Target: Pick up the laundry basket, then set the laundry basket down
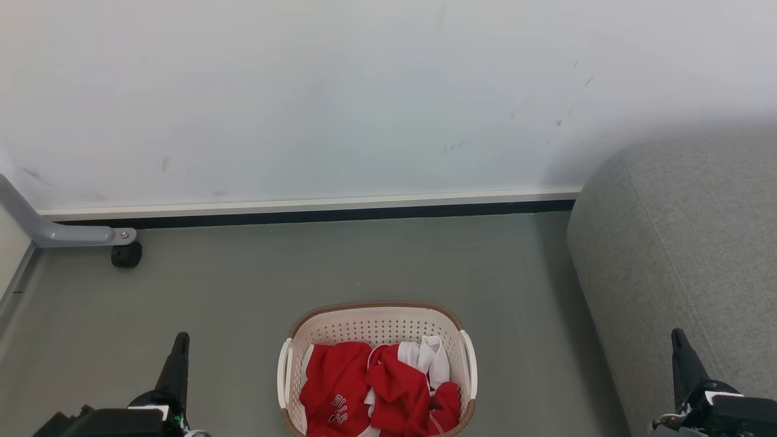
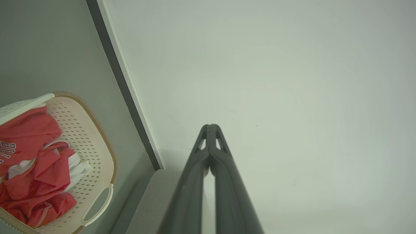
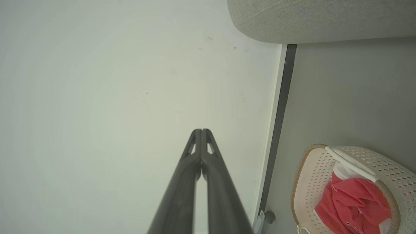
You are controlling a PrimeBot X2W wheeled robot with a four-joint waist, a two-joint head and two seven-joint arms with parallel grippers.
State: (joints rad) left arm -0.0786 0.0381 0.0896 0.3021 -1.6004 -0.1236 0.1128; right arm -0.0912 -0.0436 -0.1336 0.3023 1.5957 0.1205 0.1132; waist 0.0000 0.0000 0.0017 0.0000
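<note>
Head view centres the laundry basket (image 1: 376, 328); wrist views reveal left gripper (image 2: 210, 128) and right gripper (image 3: 201, 131) closed tip-to-tip, empty.

Basket (image 1: 376, 306) with red and white clothes (image 1: 376, 388) sits on the floor, well right of the left gripper (image 1: 181, 337) and well left of the right gripper (image 1: 678, 334), which has the couch (image 1: 686, 243) beside it.

Our left gripper (image 2: 210, 125) and right gripper (image 3: 201, 130) bear long, dark grey tapered fingers (image 2: 227, 195), triangular cut-outs near their tips.
</note>
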